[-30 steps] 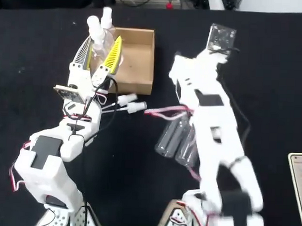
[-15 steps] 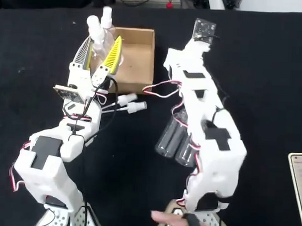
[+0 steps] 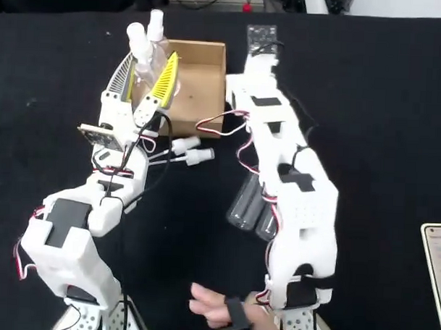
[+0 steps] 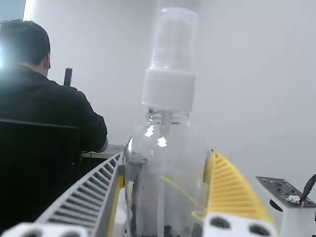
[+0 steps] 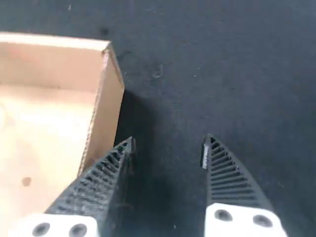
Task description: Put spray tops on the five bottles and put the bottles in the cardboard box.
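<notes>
My left gripper (image 3: 150, 58) is shut on a clear bottle (image 3: 147, 70) with a white spray top (image 3: 139, 37), held upright over the cardboard box's (image 3: 199, 125) left edge. The left wrist view has the bottle (image 4: 165, 168) between the grey and yellow fingers of the gripper (image 4: 168, 163). A second white spray top (image 3: 157, 21) stands right beside the first. My right arm stretches along the box's right side. In the right wrist view its gripper (image 5: 168, 140) is open over black cloth, next to the box wall (image 5: 106, 106). Two loose spray tops (image 3: 192, 151) lie in front of the box.
Two bare clear bottles (image 3: 245, 203) lie on the black cloth, partly under my right arm. A person's hand (image 3: 214, 309) rests at the near edge by the right arm's base. A white card (image 3: 436, 254) sits at the right edge.
My right arm has swung left and stretched out away from the near edge, ending beside the box. A hand has come in at the near edge. The left arm and its bottle kept still.
</notes>
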`<action>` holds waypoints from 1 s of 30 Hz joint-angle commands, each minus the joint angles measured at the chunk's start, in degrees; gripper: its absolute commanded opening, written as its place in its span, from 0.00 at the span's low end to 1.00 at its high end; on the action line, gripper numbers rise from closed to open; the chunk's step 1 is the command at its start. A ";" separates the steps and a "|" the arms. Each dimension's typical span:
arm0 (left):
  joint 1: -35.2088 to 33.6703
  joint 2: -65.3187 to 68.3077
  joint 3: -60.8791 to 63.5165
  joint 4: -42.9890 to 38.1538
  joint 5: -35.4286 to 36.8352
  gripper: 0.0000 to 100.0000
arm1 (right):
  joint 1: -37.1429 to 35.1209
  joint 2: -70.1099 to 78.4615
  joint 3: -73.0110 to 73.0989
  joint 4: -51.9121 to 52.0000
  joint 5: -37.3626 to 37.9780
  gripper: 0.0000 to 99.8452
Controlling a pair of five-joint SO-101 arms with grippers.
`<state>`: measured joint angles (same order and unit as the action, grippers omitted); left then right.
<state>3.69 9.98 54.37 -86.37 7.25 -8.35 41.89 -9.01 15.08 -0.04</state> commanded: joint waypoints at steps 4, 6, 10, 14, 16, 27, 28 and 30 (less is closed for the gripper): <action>0.66 -0.44 -0.31 0.09 0.18 0.22 | -1.23 1.71 -6.46 0.18 5.45 0.21; 0.66 -0.53 -0.31 0.09 0.09 0.22 | -1.23 2.51 -7.52 0.18 5.45 0.21; 0.66 -1.05 -0.31 0.09 0.00 0.22 | -1.23 2.86 -7.78 0.18 5.45 0.21; 0.66 -1.05 -0.22 0.09 0.00 0.22 | -1.05 2.51 -8.92 5.27 5.10 0.21; 0.57 -1.05 -0.22 0.09 0.00 0.22 | -1.05 1.10 -10.68 10.29 2.73 0.20; 0.31 -0.62 -0.22 0.09 0.44 0.22 | 2.73 -4.97 -12.70 36.57 -12.57 0.10; 0.31 -0.62 -0.22 0.09 0.44 0.22 | 2.02 -4.97 -12.70 37.01 -12.31 0.11; 0.40 -0.62 -0.22 0.09 0.44 0.22 | 0.97 -5.05 -12.70 37.19 -12.22 0.12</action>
<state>3.78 9.98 54.37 -86.37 7.25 -6.15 41.27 -18.07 51.12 -13.05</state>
